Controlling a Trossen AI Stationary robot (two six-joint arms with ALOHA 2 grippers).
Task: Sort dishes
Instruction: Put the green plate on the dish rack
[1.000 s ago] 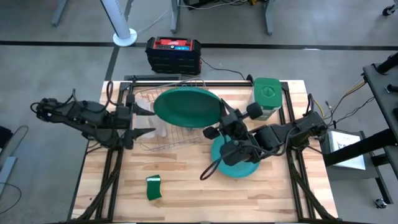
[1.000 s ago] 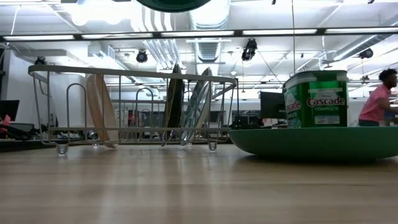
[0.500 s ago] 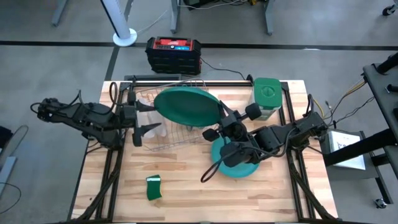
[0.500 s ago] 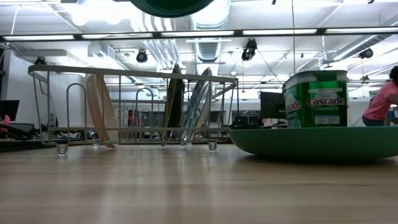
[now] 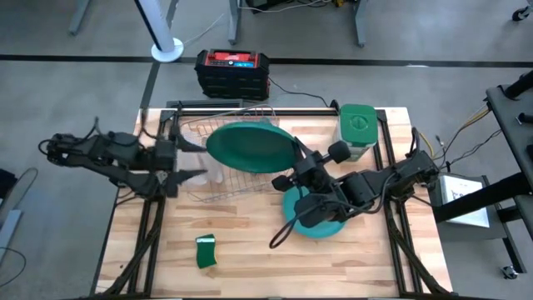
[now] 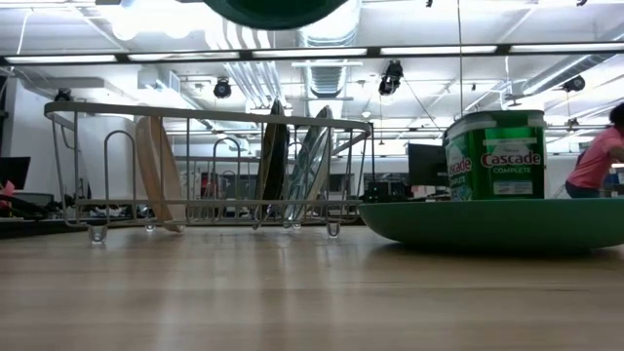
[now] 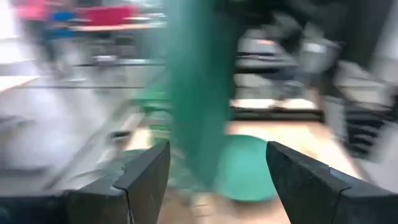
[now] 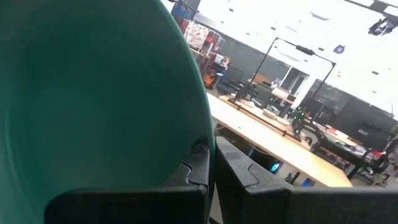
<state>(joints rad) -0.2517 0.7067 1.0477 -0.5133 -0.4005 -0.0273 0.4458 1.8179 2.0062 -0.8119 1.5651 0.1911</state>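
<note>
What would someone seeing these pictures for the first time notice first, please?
Most striking is the dark green plate held up in the air over the wire dish rack, its rim pinched by the right hand. Next comes the teal plate lying flat on the wooden table under the right arm. The left hand waits open at the rack's left end.

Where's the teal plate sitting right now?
In the high view the teal plate lies flat on the table right of centre, mostly hidden under the right arm, in front of the green canister and right of the dish rack.
</note>
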